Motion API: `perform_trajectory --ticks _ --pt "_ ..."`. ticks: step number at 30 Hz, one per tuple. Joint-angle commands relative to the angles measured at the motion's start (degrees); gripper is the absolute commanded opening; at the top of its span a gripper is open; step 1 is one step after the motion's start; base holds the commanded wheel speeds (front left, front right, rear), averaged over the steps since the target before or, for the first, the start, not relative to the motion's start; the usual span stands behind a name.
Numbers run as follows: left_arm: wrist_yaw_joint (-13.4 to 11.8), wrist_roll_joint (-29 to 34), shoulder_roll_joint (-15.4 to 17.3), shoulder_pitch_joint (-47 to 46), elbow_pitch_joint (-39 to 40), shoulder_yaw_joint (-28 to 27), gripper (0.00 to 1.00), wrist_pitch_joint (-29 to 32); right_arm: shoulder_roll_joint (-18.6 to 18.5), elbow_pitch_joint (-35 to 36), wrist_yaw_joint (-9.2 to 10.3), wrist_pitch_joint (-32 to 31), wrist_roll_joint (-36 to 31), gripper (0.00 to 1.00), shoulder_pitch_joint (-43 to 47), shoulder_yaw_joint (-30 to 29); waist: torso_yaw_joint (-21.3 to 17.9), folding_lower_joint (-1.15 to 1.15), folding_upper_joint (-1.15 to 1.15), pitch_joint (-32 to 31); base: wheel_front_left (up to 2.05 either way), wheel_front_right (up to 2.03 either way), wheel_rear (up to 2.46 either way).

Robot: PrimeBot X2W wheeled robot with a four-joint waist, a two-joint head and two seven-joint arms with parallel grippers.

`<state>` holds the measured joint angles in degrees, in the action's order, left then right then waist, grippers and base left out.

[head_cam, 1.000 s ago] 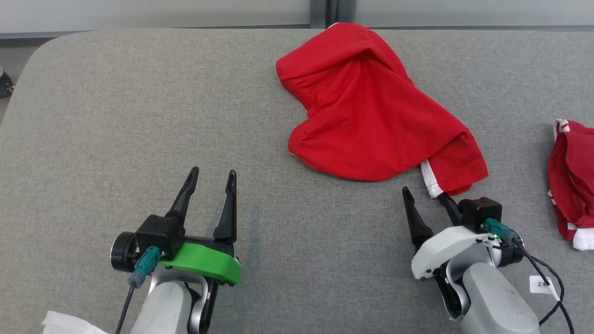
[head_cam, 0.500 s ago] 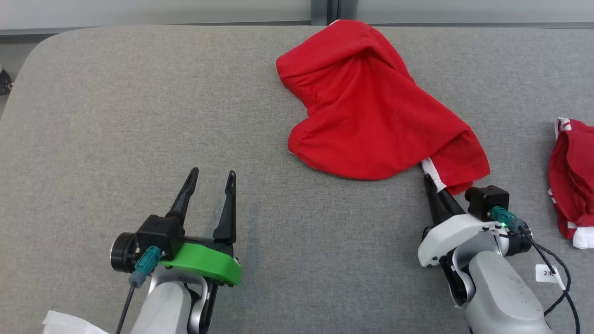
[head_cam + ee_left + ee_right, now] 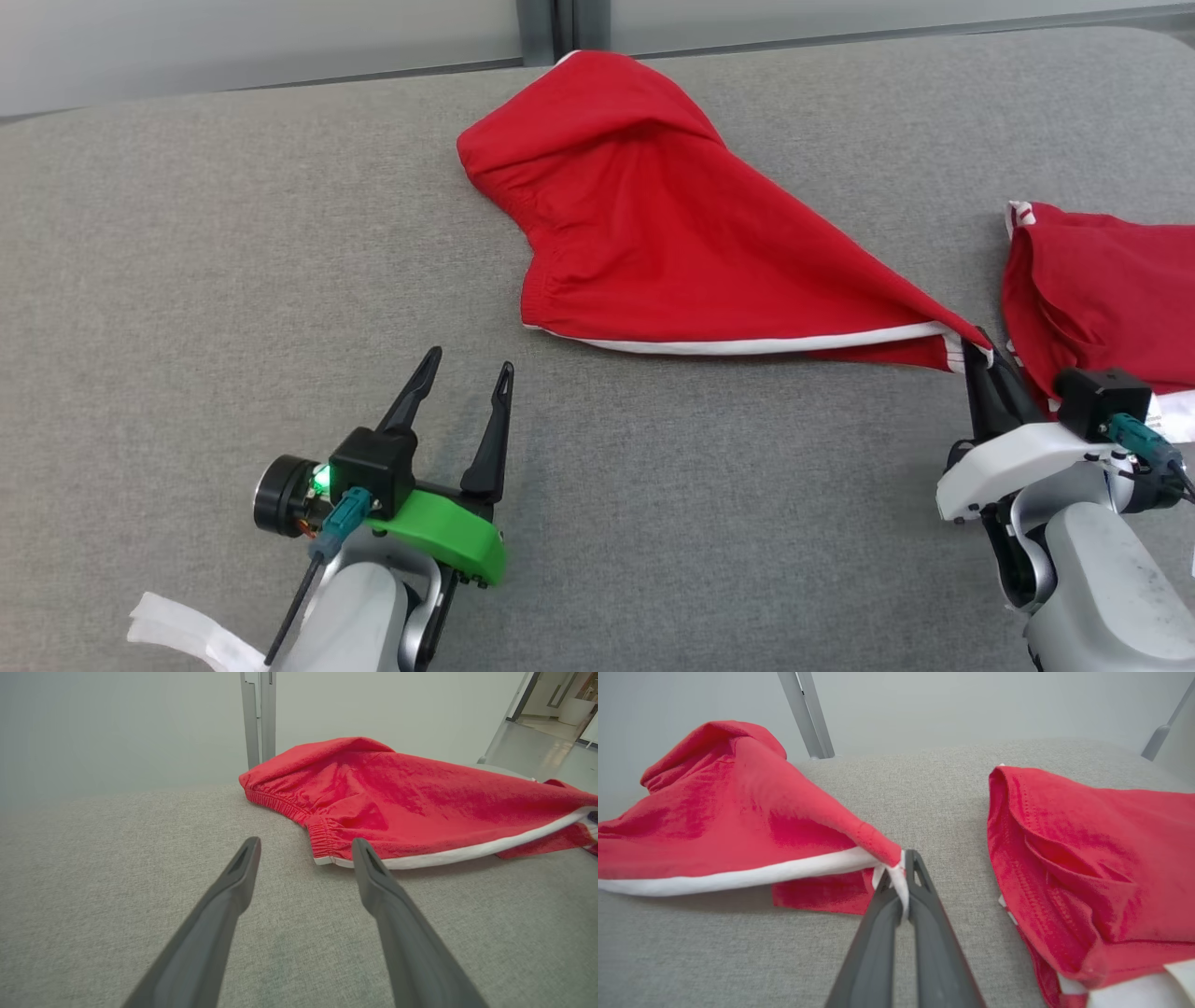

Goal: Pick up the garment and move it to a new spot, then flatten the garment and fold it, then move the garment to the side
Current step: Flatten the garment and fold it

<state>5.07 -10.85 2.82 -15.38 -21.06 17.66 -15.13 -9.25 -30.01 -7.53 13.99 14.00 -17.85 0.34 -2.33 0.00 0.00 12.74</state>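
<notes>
A corner of the garment [image 3: 653, 252] has just been pinched by the right hand [image 3: 980, 357] and pulled tight, so lifting can be started. The left hand [image 3: 470, 360] is held open.

We seem to be in an office or lab: grey cloth-topped table [image 3: 187, 233], pale partition panels [image 3: 117, 718], metal post [image 3: 259, 714].

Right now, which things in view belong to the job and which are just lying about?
Job: red shorts with white trim; right tool, shut on their white-edged corner; left tool, open.
Lying about: second red garment at right; white scrap by left arm.
</notes>
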Motion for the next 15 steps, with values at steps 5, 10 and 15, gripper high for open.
perform_trajectory --ticks 5,10,15 --pt "1.16 1.95 0.39 -2.74 -3.0 0.92 1.0 0.01 -1.12 1.9 0.1 -1.65 1.44 0.0 -0.04 0.68 -2.84 0.0 0.0 0.9 0.0 0.0 0.0" --pt "2.16 2.27 0.71 -5.9 -7.3 4.04 1.0 0.01 -1.4 2.69 0.1 -2.21 2.1 0.0 -0.47 2.25 -3.52 0.0 0.0 1.38 0.0 0.0 0.0" --pt "2.36 0.77 0.73 -9.83 -13.67 6.1 1.0 0.01 -1.74 2.99 0.1 -2.44 2.46 0.0 -0.23 2.81 -3.83 0.0 0.0 1.51 0.0 0.0 0.0"
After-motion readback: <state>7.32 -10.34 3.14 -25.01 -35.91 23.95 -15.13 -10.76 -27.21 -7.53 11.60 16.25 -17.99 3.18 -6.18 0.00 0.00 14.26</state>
